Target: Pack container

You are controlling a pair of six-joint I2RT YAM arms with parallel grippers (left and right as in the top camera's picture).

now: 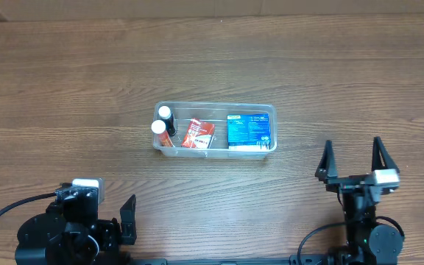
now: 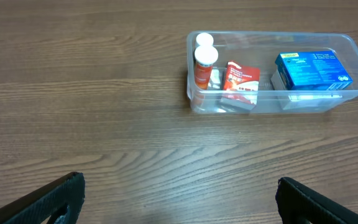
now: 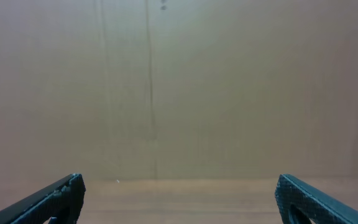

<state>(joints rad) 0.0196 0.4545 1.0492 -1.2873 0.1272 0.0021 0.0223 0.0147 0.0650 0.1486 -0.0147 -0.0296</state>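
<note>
The clear plastic container sits mid-table. It holds two white-capped small bottles at its left end, a red box in the middle and a blue box at its right end. The left wrist view shows the container with an orange bottle, the red box and the blue box. My left gripper is open and empty, well in front of the container. My right gripper is open and empty, to the container's front right.
The wooden table runs all around the container. The right wrist view shows my open right gripper, the far part of the table and a plain beige wall behind it.
</note>
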